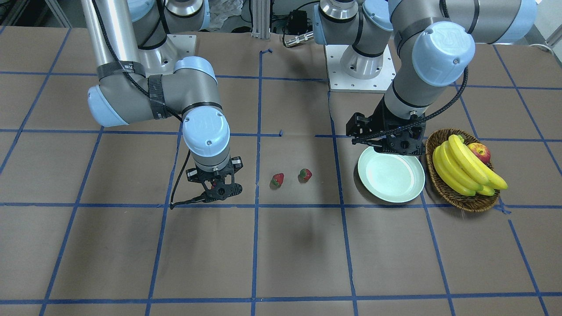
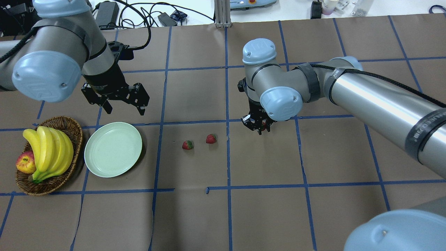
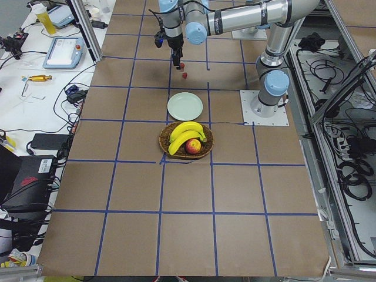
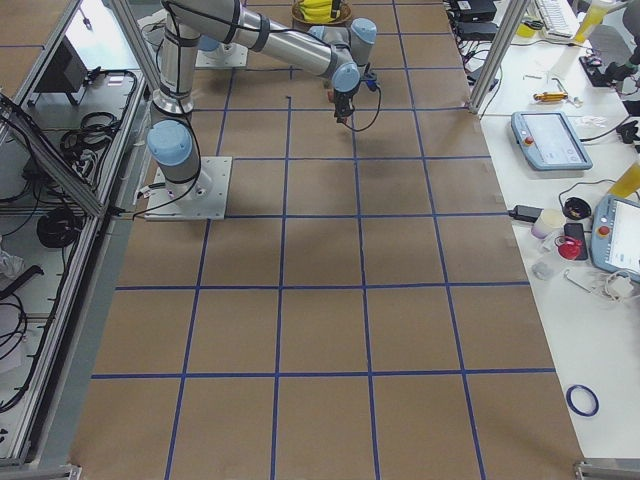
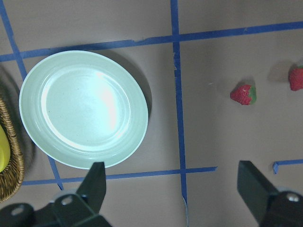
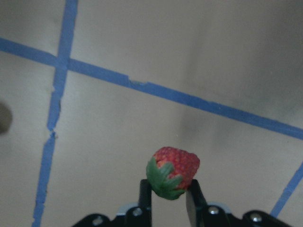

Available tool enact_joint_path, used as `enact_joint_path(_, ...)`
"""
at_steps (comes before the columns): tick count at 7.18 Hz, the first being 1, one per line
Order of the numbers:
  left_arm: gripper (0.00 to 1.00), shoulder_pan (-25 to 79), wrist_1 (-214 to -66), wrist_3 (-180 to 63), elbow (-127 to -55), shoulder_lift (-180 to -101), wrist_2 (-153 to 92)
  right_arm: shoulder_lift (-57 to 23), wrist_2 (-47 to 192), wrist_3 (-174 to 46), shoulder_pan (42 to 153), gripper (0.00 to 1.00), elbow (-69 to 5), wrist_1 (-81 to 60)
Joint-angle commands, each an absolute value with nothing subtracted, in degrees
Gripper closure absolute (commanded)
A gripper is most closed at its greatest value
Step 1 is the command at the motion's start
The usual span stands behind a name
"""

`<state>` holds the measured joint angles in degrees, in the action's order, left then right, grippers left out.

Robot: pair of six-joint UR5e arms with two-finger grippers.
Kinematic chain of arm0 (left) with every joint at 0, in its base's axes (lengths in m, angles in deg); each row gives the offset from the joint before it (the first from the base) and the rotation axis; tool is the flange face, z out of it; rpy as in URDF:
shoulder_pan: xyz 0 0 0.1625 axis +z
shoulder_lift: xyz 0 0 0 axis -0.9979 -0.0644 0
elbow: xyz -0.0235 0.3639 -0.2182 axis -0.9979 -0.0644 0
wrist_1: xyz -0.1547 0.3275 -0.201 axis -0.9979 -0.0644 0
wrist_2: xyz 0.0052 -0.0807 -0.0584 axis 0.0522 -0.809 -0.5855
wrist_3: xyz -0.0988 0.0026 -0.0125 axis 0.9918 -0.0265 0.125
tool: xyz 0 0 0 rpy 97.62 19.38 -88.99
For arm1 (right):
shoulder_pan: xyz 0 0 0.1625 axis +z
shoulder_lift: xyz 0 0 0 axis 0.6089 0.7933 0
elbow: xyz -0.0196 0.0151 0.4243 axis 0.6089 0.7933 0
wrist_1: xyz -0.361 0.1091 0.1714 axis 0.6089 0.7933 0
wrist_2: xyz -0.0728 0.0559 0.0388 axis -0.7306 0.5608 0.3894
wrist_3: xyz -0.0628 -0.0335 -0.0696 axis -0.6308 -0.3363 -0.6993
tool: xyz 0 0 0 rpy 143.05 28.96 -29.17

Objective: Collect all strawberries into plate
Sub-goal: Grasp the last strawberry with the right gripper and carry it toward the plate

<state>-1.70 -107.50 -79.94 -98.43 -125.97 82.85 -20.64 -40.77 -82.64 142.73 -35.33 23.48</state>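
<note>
Strawberry (image 6: 174, 172) pinched between the right gripper's (image 6: 169, 191) fingers, held low over the table (image 2: 264, 216), likely for carrying to the bare plate (image 2: 113, 149). Left gripper (image 2: 123, 106) hangs spread wide and empty above, near the plate. Two more strawberries (image 2: 187, 144) lie on the table between plate and right gripper. Overhead, the wrist hides most of the held berry.

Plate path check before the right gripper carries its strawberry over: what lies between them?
Overhead view: two loose strawberries lie between the right gripper and the plate; otherwise the stretch is bare.
</note>
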Motion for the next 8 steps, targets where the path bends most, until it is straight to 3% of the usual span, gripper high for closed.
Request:
enact_joint_path(1, 0.0, -1.67, -106.91, -79.97, -98.38, -125.9, 82.89, -21.0, -36.41, -82.14, 144.29, 1.0, -30.94, 23.73)
enact_joint_path(4, 0.0, -1.67, -105.24, -79.88, -98.38, -125.55, 82.8, -25.11, -35.16, -77.84, 151.65, 1.0, -25.75, 24.26)
enact_joint_path(8, 0.0, -1.58, -104.1, -80.05, -98.73, -126.08, 82.8, -29.0, -33.32, -77.21, 157.3, 1.0, -25.03, 28.22)
